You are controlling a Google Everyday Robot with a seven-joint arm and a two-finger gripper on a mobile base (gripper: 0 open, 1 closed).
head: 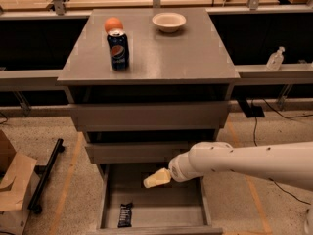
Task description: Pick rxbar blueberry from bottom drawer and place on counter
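Note:
The rxbar blueberry [125, 215], a small dark bar with white lettering, lies flat in the front left of the open bottom drawer [194, 214]. My gripper [150, 180] reaches in from the right on a white arm and hangs above the drawer's middle, up and to the right of the bar and apart from it. The grey counter [166, 53] tops the cabinet above.
On the counter stand a blue Pepsi can [118, 50], an orange ball [113, 23] behind it and a white bowl [169, 21]. The two upper drawers are closed. A cardboard box [12, 185] and a black bar [45, 175] lie on the floor at left.

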